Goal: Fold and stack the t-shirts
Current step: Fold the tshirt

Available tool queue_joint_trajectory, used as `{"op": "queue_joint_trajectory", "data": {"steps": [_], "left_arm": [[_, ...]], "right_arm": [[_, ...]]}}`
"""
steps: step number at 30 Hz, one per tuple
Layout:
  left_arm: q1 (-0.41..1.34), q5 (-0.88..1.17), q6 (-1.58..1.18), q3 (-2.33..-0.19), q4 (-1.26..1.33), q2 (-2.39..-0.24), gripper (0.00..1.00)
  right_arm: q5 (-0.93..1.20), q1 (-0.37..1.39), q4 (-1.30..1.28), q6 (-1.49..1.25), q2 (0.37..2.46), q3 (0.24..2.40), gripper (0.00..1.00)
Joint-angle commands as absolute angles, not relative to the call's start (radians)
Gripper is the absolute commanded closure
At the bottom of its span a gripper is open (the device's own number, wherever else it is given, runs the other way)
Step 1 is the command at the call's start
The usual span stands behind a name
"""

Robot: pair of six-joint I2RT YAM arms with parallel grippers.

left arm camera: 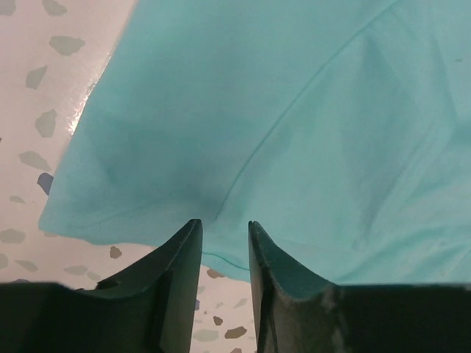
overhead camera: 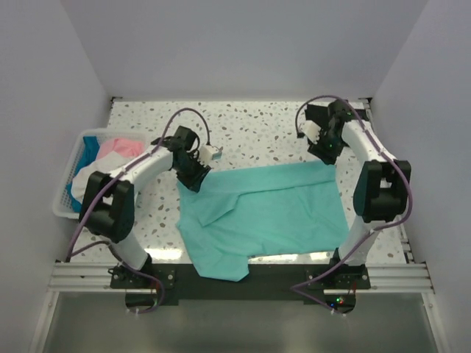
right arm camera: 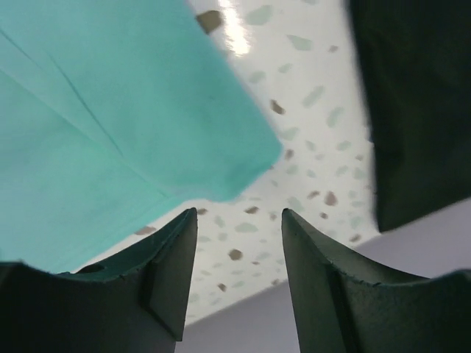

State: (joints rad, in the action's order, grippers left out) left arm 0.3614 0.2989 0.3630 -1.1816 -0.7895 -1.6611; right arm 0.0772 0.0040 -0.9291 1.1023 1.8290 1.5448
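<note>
The teal t-shirt (overhead camera: 265, 213) lay spread mid-worktop (overhead camera: 250, 125), drooping over the near edge, with the left claw (left arm camera: 223, 224) and right claw (right arm camera: 239, 213) both parted and empty at its far corners, probably to flatten it for folding.

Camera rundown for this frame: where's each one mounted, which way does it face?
Top external: fixed above and behind the bases, looking down on the table, teal t-shirt and basket; left arm and right arm show whole.
Left wrist: on the left arm, looking past its open left hand at the shirt's edge; fingers show.
Right wrist: on the right arm, looking past the open right hand at a shirt corner and table; fingers show.
Shared: all see the teal t-shirt and speckled table.
</note>
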Motion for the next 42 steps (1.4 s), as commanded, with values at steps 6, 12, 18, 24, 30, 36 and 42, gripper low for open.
{"op": "queue_joint_trajectory", "data": {"steps": [6,12,18,24,30,36,42], "left_arm": [[0.319,0.135,0.287,-1.261,-0.683,-1.848,0.74],[0.276,0.06,0.331,-1.426,-0.678,-2.011,0.76],[0.223,0.145,0.367,-1.753,-0.765,-2.206,0.74],[0.224,0.431,0.485,-1.674,-0.665,-1.953,0.48],[0.374,0.413,0.771,-1.444,-0.592,-1.747,0.39],[0.466,0.436,1.052,-1.344,-0.584,-1.718,0.43],[0.528,0.379,1.23,-1.284,-0.502,-1.74,0.46]], "right_arm": [[-0.014,0.104,-0.878,0.887,1.94,1.405,0.52],[-0.084,0.104,-0.781,0.804,2.066,1.456,0.51],[-0.058,0.106,-0.84,0.735,2.204,1.696,0.48],[0.083,0.106,-1.024,0.755,2.085,1.743,0.38],[0.032,0.103,-1.033,0.787,1.997,1.672,0.43],[-0.083,0.098,-0.937,0.828,2.013,1.591,0.5],[-0.124,0.097,-0.893,0.808,2.088,1.632,0.52]]}}
